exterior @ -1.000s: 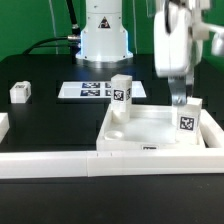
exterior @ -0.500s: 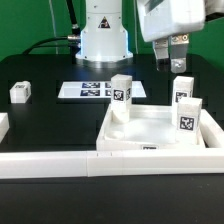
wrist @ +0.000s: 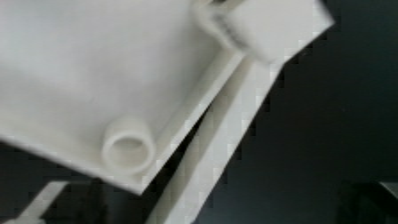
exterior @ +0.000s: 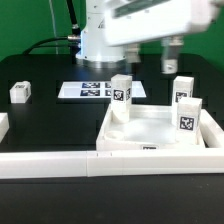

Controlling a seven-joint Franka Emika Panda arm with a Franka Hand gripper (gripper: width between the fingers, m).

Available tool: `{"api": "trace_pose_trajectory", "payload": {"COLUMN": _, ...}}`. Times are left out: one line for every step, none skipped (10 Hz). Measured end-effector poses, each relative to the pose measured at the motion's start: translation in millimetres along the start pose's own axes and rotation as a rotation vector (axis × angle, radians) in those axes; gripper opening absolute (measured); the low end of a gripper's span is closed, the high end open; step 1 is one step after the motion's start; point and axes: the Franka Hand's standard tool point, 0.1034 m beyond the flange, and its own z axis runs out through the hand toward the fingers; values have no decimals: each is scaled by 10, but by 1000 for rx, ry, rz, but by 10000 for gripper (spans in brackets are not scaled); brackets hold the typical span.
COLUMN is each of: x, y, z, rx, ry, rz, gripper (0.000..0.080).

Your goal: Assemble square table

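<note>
The square table top [exterior: 160, 130] is the landmark: a smooth white plastic tray with a raised rim, lying on the matte black bench [exterior: 50, 120] just behind the long white L-shaped rail [exterior: 60, 165] that runs along the near edge. Three small white block legs stand upright in it, each carrying a black-and-white square tag: one [exterior: 121, 90] at its back corner on the exterior view's left, one [exterior: 183, 90] at the back toward the exterior view's right, one [exterior: 187, 117] at the near corner on that side. A fourth block leg [exterior: 20, 92] lies on the bench well apart from the top, toward the exterior view's left. Behind the top lies the flat marker board [exterior: 85, 91]. The gripper [exterior: 172, 55] hangs above the top's near edge, its silvery jaws released and holding nothing. The wrist view, blurred, shows the top's glossy surface [wrist: 89, 70] with a round, ring-shaped corner socket [wrist: 128, 150].
</note>
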Motion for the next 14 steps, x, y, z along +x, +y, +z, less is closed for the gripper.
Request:
{"api": "trace_pose_trajectory", "payload": {"x": 133, "y": 182, "z": -44, "rx": -5, "ry": 9, "rz": -99, "gripper": 649}}
{"api": "trace_pose_trajectory", "payload": {"x": 251, "y": 273, "z": -53, "rx": -10, "ry": 21, "rz": -170, "gripper": 649}}
{"api": "trace_pose_trajectory", "payload": {"x": 217, "y": 247, "z": -43, "rx": -16, "ry": 19, "rz": -225, "gripper": 649}}
{"api": "trace_pose_trajectory", "payload": {"x": 211, "y": 241, "z": -41, "rx": -19, "ry": 18, "rz": -300, "gripper": 649}}
{"api": "trace_pose_trajectory", "payload": {"x": 224, "y": 255, "z": -41, "rx": -21, "ry": 18, "rz": -343, "gripper": 649}}
{"api": "trace_pose_trajectory", "payload": {"x": 229, "y": 259, "z": -41, "rx": -26, "ry": 18, "rz": -427, "gripper": 649}}
{"api": "trace_pose_trajectory", "payload": {"x": 235, "y": 264, "z": -41, "rx": -29, "ry": 18, "rz": -487, "gripper": 649}}
{"api": "trace_pose_trajectory", "payload": {"x": 258, "y": 326, "z": -38, "rx": -34, "ry": 22, "rz": -577, "gripper": 649}}
{"api": "trace_pose_trajectory", "payload": {"x": 291, "y": 584, "z": -17, "rx": -55, "ry": 20, "rz": -718, "gripper": 649}}
{"api": "trace_pose_trajectory", "payload": {"x": 309, "y": 922, "z": -15, "rx": -78, "ry": 7, "rz": -830, "gripper": 649}}
{"api": "trace_pose_trajectory", "payload": {"x": 369, "y": 1309, "z": -8, "rx": -108, "ry": -6, "rz": -949, "gripper": 649}}
{"api": "trace_pose_trajectory", "payload": {"x": 461, "y": 1691, "z": 8, "rx": -137, "ry": -28, "rz": -1065, "gripper": 649}}
{"api": "trace_pose_trajectory", "payload": {"x": 605, "y": 2009, "z": 22, "rx": -168, "ry": -29, "rz": -1147, "gripper": 649}}
{"api": "trace_pose_trajectory", "payload": {"x": 674, "y": 2156, "z": 47, "rx": -179, "ry": -24, "rz": -1101, "gripper": 649}}
